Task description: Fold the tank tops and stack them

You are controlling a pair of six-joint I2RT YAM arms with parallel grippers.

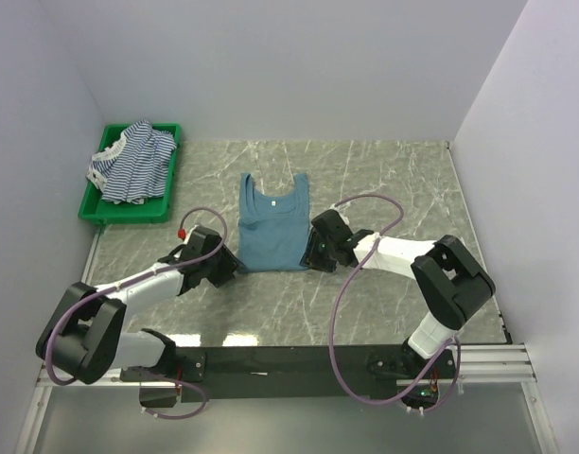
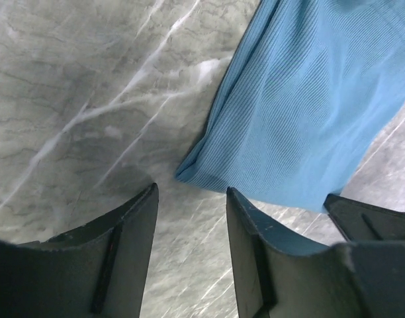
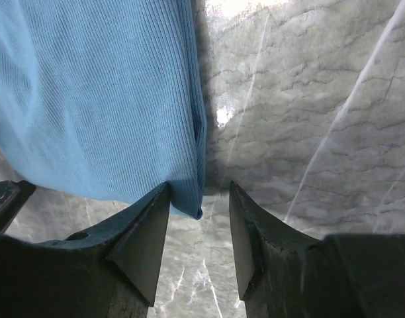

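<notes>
One table [image 1: 384,189] fills the floor of the scene, a smooth grey-green marble slab with pale veins and a bit of glare. Two arms reach across it: the left arm [image 1: 129,288] and the right arm [image 1: 394,251], both white links with bulky black joints, each trailing one looping cable.

Between them lies one teal tank top [image 1: 272,227], spread flat near the middle of the table, straps pointing away from the arms and hem towards them. Up close it's a fine ribbed knit, soft, with a few shallow folds [image 2: 302,112].

Far left, well away from it, is one green bin [image 1: 96,203], a rectangular plastic one. In it is a rumpled heap of striped tops [image 1: 138,161], blue or dark bands on white. How many are in that pile, I can't tell.

Now the small stuff. The left gripper [image 2: 191,192] sits at the hem's left corner, its two dark wedge fingers [image 2: 133,232] spread apart, with bare marble between them and the corner just ahead of the gap. The right gripper [image 3: 199,187] is at the hem's right corner, also parted, and that corner pokes into the gap against one finger [image 3: 146,232], not pinched.
</notes>
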